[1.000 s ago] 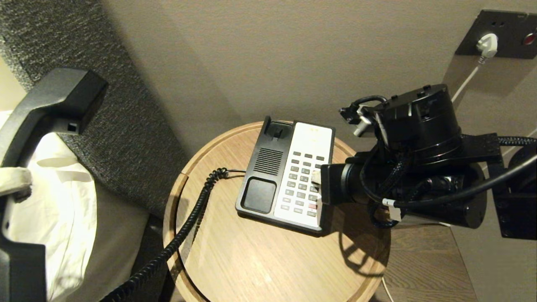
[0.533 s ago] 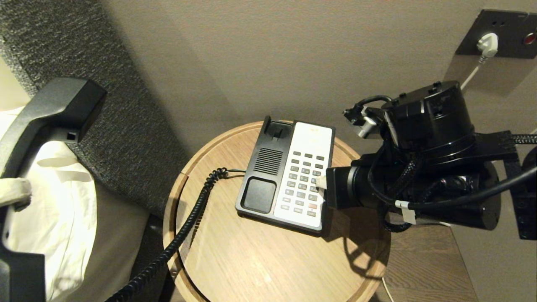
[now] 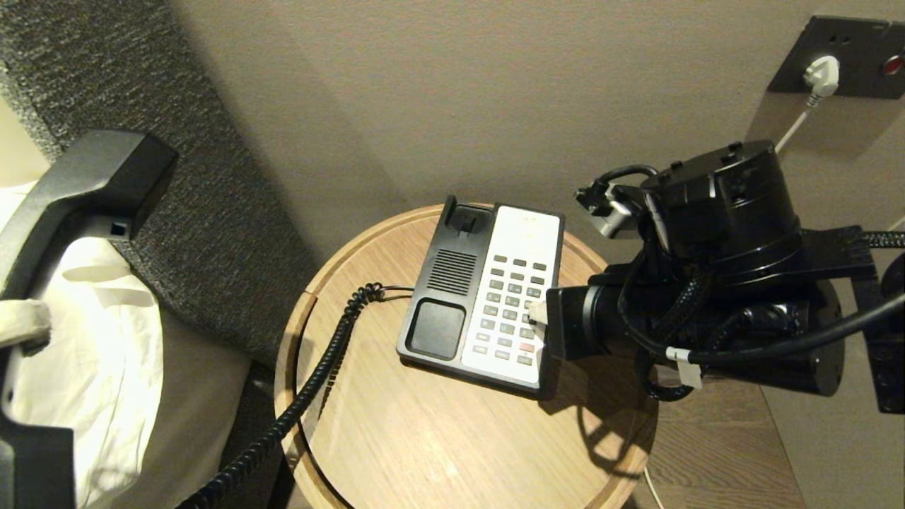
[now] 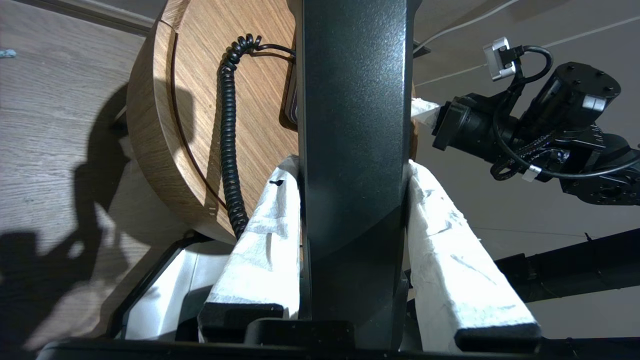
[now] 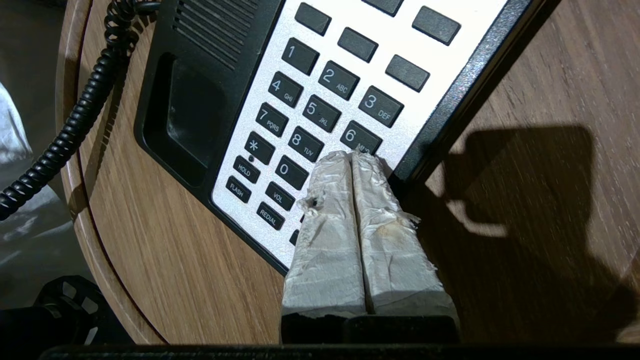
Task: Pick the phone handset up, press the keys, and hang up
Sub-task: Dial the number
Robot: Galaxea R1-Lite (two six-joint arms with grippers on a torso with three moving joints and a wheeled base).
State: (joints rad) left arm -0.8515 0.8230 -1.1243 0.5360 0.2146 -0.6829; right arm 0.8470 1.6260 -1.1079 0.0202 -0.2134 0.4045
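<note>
The black phone handset (image 3: pixel 85 177) hangs in the air at the far left, above the bed. My left gripper (image 4: pixel 352 162) is shut on its middle (image 4: pixel 350 125), one white-wrapped finger (image 3: pixel 25 318) on each side. The handset's coiled cord (image 3: pixel 318 382) runs down to the phone base (image 3: pixel 452 283) on the table. My right gripper (image 5: pixel 352 155) is shut, and its joined tips rest on the keys (image 5: pixel 310 110) just below the 6 key, at the keypad's right column (image 3: pixel 537 312). The tips hide the key beneath them.
The phone stands on a round wooden side table (image 3: pixel 438 438) with a raised rim. A dark fabric headboard (image 3: pixel 141 71) and white bedding (image 3: pixel 106 353) lie to the left. On the wall at the back right is a socket with a white plug (image 3: pixel 820 74).
My right gripper's tips have crept a little along the keypad's right column toward its near end. The handset has sunk slightly in the head view.
</note>
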